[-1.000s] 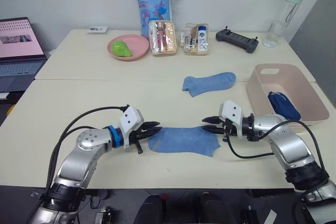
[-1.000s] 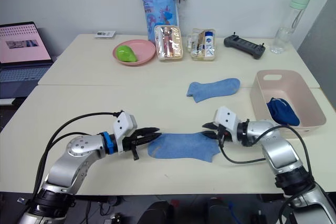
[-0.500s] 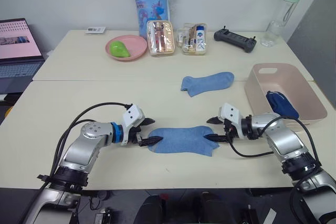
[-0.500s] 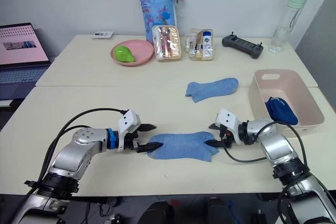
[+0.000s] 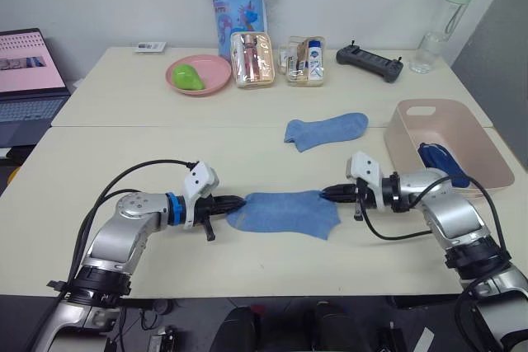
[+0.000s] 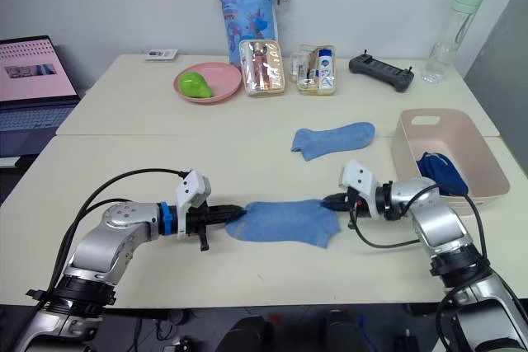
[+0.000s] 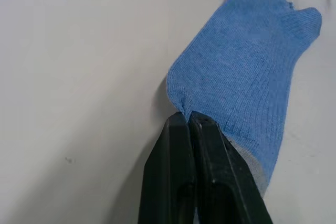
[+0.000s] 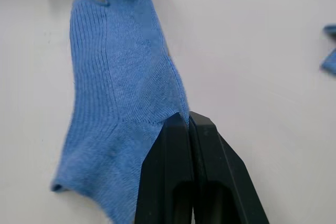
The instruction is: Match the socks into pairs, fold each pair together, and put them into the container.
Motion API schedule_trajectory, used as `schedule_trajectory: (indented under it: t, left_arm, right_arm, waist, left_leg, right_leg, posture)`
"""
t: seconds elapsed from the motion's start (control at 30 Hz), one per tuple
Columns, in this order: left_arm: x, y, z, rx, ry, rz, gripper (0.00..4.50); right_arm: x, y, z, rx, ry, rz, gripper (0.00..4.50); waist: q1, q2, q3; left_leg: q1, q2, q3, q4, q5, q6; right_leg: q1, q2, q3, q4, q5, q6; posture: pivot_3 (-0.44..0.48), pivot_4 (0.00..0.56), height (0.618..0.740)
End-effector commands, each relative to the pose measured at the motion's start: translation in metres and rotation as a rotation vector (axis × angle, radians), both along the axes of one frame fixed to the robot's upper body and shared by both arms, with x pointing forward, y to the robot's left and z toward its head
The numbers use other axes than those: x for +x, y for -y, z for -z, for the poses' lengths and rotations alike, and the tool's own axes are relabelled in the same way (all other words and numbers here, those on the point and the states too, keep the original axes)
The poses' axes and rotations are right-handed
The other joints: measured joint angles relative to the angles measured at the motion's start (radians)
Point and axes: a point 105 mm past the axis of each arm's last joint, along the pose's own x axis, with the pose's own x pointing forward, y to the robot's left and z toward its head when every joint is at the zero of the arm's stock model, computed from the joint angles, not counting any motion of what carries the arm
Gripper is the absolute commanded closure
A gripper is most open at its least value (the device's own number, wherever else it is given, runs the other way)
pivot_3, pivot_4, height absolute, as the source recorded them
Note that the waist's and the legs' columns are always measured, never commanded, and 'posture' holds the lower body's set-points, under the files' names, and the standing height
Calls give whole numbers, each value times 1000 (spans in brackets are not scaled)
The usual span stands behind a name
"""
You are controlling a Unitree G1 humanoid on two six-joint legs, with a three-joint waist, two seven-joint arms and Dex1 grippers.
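Both end effectors, left [image 5: 233,201] and right [image 5: 327,193], have closed, pinching the near sock's [image 5: 283,213] opposite ends; its long axis spans lower centre.

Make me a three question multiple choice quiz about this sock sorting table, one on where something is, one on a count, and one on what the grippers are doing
1. Where is the dark blue sock bundle?
A. On the round pink plate
B. Inside the pink container
C. Beside the laptop

2. How many light blue socks lie on the table?
A. One
B. Two
C. Four

3. How do the two grippers stand?
A. Both open above the table
B. One shut on the water bottle
C. Each shut on one end of the near sock

Answers:
1. B: the dark bundle lies within the container's walls.
2. B: the near sock is between the arms, the far sock lies further back.
3. C: the left gripper and the right gripper each pinch an edge of the near sock with fingers closed.
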Motion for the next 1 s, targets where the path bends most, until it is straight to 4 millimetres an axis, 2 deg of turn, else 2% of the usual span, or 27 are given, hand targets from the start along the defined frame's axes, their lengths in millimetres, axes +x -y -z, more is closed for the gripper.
schedule_trajectory:
  t: [0.03, 0.17, 0.23, 0.3, 0.4, 0.57, 0.7, 0.83, 0.97, 1.0]
  left_arm:
    - [16, 2, -49, -54, 225, -22, 4474]
    - [12, 4, -58, -41, 315, 12, 4474]
    - [4, 7, -57, 62, 486, 75, 4474]
    - [-17, 17, -52, 84, 559, 155, 4474]
    - [-40, 21, -34, 143, 577, 247, 4474]
    - [-51, 18, -15, 197, 592, 284, 4474]
    - [-55, 14, -15, 208, 572, 319, 4474]
    - [-71, 11, -10, 214, 520, 399, 4474]
    - [-78, 9, -3, 267, 537, 454, 4474]
    - [-79, 9, -3, 263, 540, 455, 4272]
  right_arm:
    - [11, -2, -42, 46, 170, 9, 4500]
    - [12, 0, -50, 43, 227, 10, 4500]
    - [-2, 1, -44, -31, 284, -66, 4500]
    - [-22, -2, -37, -46, 305, -129, 4500]
    - [-46, -5, -26, -66, 292, -197, 4500]
    - [-80, -7, 3, -109, 188, -278, 4500]
    - [-84, -8, 1, -102, 142, -275, 4500]
    - [-89, -2, 5, -145, 101, -289, 4500]
    - [-94, -1, 11, -150, 66, -293, 4500]
    - [-94, -2, 11, -138, 56, -286, 4292]
  waist:
    - [1, 0, 0]
    - [1, 0, 0]
    - [1, 0, 0]
    - [2, 0, 0]
    - [3, 0, 0]
    - [4, 0, 0]
    - [0, 0, 0]
    - [1, 0, 0]
    - [2, 0, 0]
    - [3, 0, 0]
  left_leg:
    - [0, 0, 0, 0, 0, 0]
    - [-1, 0, 0, 0, 0, 0]
    - [-1, 0, 0, 0, 0, 0]
    - [-2, 0, 0, -1, 0, 0]
    - [-2, 0, 1, -1, 0, 0]
    - [1, 0, 0, 0, 0, 0]
    - [1, 0, 1, 0, 0, 0]
    - [1, 0, 1, 0, 0, 0]
    - [1, 0, 1, 0, 0, 0]
    - [1, 0, 1, 0, 0, 0]
  right_leg:
    - [0, 0, 0, 0, 0, 0]
    - [-1, 0, 0, 0, 0, 0]
    - [-1, 0, 0, -1, 0, 0]
    - [-1, -1, 0, -2, 0, 0]
    - [-1, -1, 1, -3, 0, 0]
    - [2, -1, 0, -1, 1, -1]
    - [1, -1, 0, 0, 1, -1]
    - [1, 0, 0, 0, 1, 0]
    - [1, 0, 0, -1, 1, 0]
    - [1, 0, 0, -1, 1, 0]
  posture:
    - [0, 150, 740]
    - [0, 150, 740]
    - [0, 150, 740]
    - [0, 150, 740]
    - [0, 150, 740]
    - [0, 150, 740]
    - [0, 150, 740]
    - [0, 150, 740]
    - [0, 150, 740]
    - [0, 150, 740]
